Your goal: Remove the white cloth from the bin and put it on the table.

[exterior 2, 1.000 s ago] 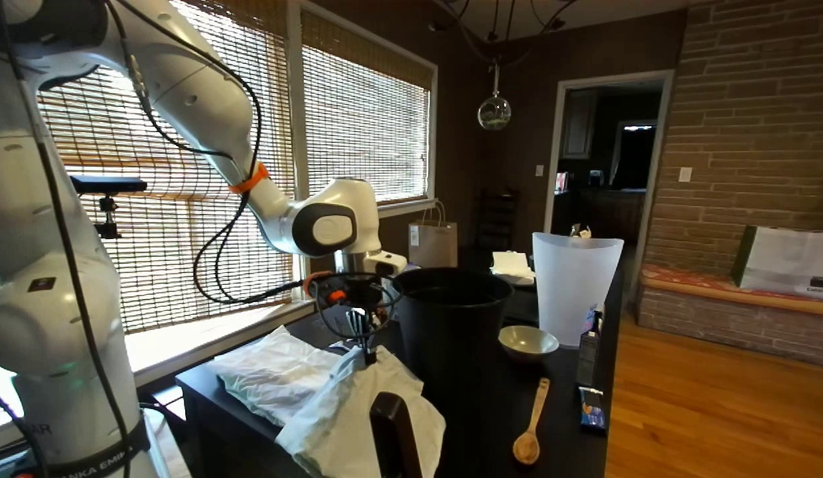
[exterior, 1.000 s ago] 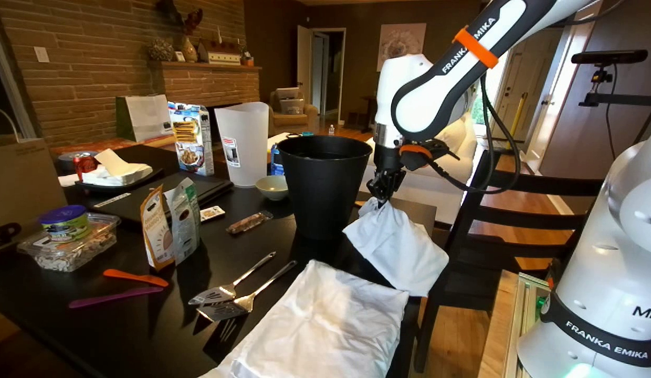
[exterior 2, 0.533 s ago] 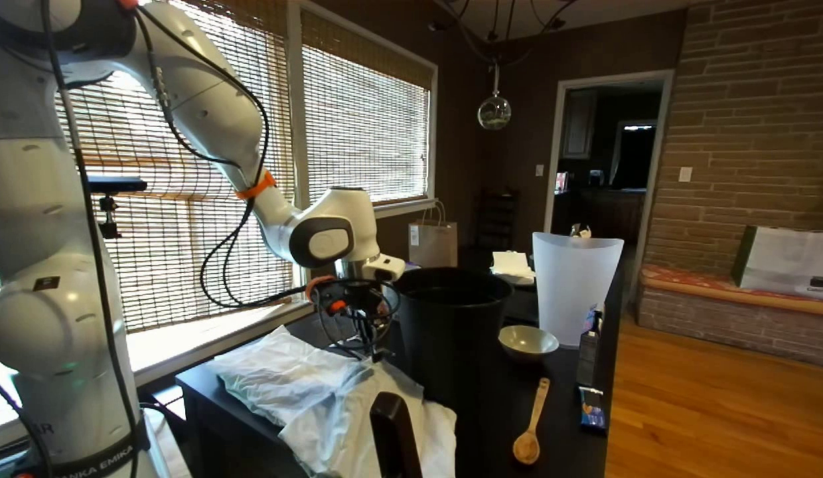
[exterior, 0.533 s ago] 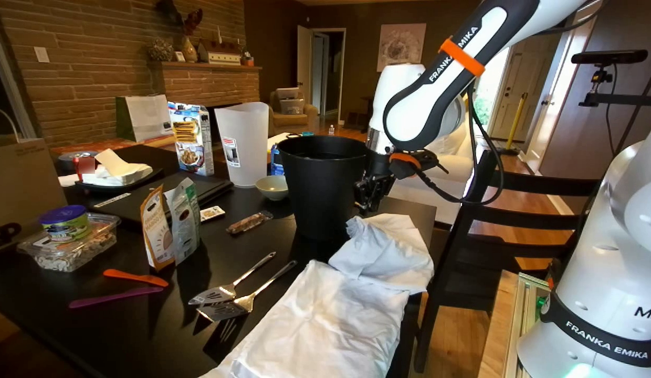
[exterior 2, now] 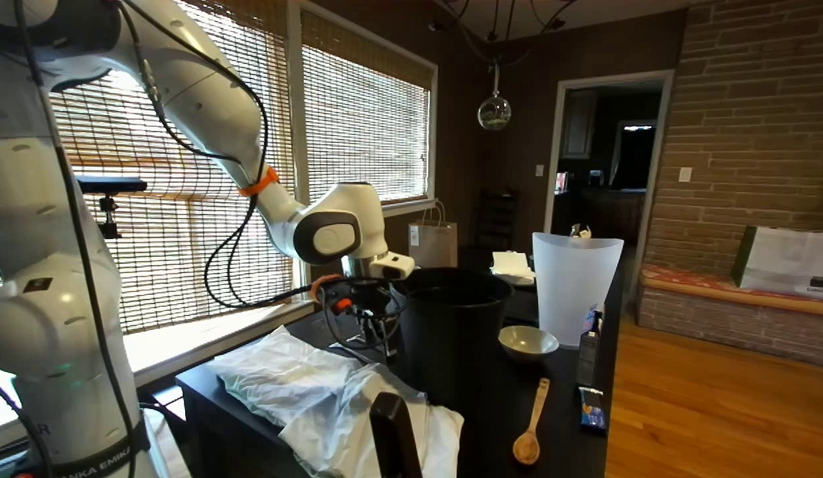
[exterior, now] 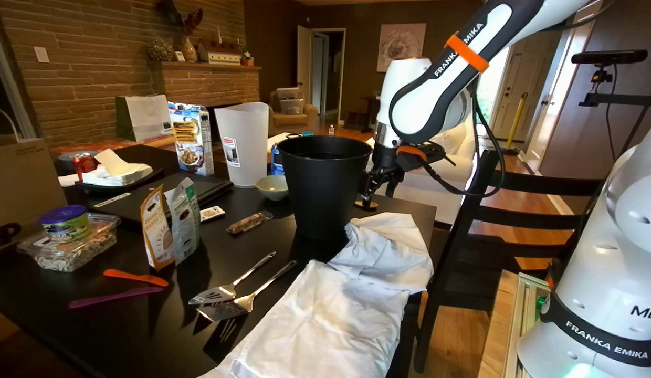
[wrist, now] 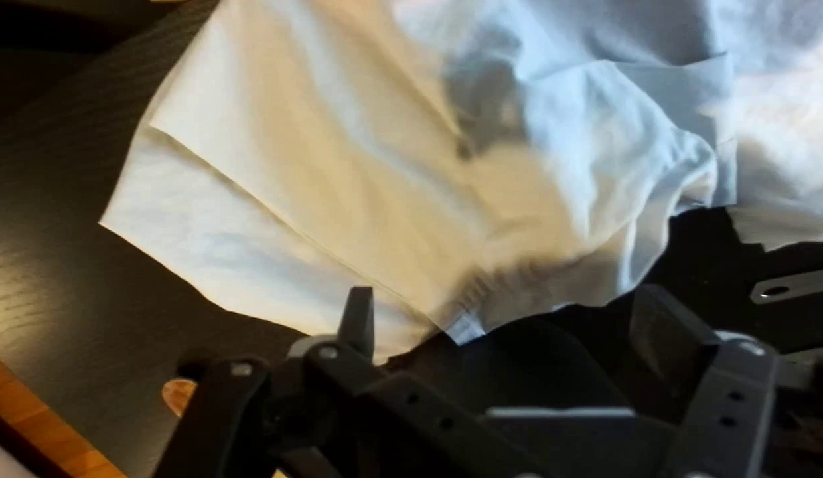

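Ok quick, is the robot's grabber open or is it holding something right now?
Gripper: open, holding nothing; the white cloth lies free of it.

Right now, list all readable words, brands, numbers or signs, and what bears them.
"FRANKA EMIKA": black base band.
"FRANK… MIKA": arm link, split by orange strap.
"ML": arm base.
"R": arm base, another side.
Too small or blurred: carton, pouches, jug label, tub, can, white bag, brown bag, blue packet.

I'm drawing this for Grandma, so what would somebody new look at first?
Probably the big white arm, reaching over the table with its open gripper beside the bin. That tall black bin stands on the table too. Next come the cloth, near the bin, and the larger sheet, bright white on the dark table.
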### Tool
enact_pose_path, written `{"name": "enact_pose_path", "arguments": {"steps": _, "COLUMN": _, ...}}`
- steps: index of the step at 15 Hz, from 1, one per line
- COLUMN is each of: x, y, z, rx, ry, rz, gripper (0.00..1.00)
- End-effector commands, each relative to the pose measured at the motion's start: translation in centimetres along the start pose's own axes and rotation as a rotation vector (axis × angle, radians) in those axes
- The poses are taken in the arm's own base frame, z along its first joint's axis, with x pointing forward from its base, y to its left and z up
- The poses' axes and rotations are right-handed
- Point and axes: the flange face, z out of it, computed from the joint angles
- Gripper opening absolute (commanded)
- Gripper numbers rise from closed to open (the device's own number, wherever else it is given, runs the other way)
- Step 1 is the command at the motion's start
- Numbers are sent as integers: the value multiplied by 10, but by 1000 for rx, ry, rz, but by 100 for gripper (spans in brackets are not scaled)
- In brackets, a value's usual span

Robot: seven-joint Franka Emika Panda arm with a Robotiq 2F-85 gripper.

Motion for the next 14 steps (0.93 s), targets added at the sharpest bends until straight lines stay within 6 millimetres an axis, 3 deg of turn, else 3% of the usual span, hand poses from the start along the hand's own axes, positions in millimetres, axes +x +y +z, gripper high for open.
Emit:
{"name": "enact_pose_path", "arguments": {"steps": 1, "x": -7, "y": 31, "z": 18, "rx": -66, "ry": -15, "rz": 27, "gripper": 75}}
{"name": "enact_pose_path", "arguments": {"steps": 2, "x": -8, "y": 38, "z": 22, "rx": -81, "ry": -23, "rz": 33, "gripper": 71}}
{"name": "enact_pose_path", "arguments": {"steps": 7, "x": -24, "y": 71, "z": 51, "rx": -157, "ry": -21, "rz": 49, "gripper": 35}}
{"name": "enact_pose_path", "arguments": {"steps": 11, "x": -31, "y": 81, "z": 73, "rx": -160, "ry": 9, "rz": 62, "gripper": 7}}
{"name": "enact_pose_path", "arguments": {"steps": 14, "x": -33, "y": 83, "z": 90, "rx": -129, "ry": 51, "rz": 96, "gripper": 0}}
